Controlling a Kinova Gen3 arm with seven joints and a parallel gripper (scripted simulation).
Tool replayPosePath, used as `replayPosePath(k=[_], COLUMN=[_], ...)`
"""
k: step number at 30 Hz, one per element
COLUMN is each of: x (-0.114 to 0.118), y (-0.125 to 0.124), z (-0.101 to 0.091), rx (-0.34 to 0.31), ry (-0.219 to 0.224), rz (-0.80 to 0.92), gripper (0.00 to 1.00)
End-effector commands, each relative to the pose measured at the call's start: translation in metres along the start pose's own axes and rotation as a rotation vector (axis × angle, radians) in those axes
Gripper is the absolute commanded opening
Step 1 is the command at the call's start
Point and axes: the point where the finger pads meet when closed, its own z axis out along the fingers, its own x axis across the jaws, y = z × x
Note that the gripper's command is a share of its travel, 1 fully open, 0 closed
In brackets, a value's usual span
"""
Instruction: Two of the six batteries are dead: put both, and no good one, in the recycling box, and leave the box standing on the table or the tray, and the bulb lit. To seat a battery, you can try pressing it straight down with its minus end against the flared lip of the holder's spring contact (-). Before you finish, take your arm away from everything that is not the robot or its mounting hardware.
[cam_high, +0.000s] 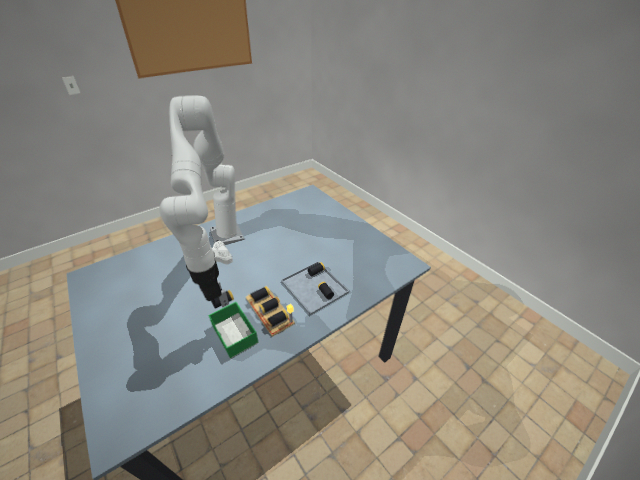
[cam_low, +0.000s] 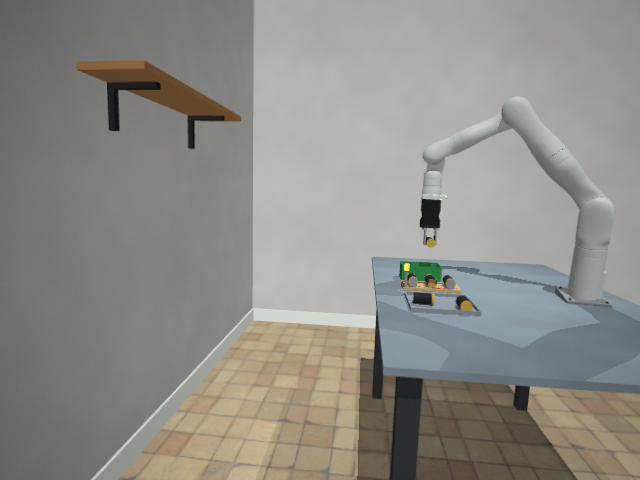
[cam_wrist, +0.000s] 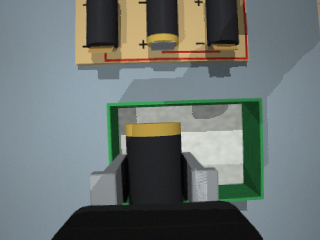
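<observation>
Claw (cam_high: 224, 299) (cam_low: 430, 241) (cam_wrist: 154, 177) grips batt. (cam_high: 230, 296) (cam_low: 431, 242) (cam_wrist: 154, 167) above table; bulb (cam_high: 290, 308) (cam_low: 406, 267) lit.

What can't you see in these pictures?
- Far end of the battery in the tool: the tool's black body covers it in the wrist view.
- Top ends of the three batteries in the holder: cut off by the wrist view's upper edge.
- Plus and minus marks: too small in the top view.
- Inside of the green box's floor: hidden by its wall, exterior view.

The gripper (cam_wrist: 154, 169) grips a black battery (cam_wrist: 154, 167) with a gold end.
</observation>
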Motion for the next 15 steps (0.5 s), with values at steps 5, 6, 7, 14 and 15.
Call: replayPosePath(k=[5, 6, 7, 14, 15], x=[0.0, 0.0, 0.0, 0.001, 0.001], y=[0.0, 0.0, 0.0, 0.0, 0.0], z=[-0.001, -0.001, -0.001, 0.009, 0.014], rx=[-0.001, -0.001, -0.001, -0.001, -0.001], ry=[0.002, 0.002, 0.002, 0.002, 0.002], rz=[0.0, 0.0, 0.0, 0.0, 0.0], gripper=[0.57, 0.57, 0.57, 0.57, 0.57])
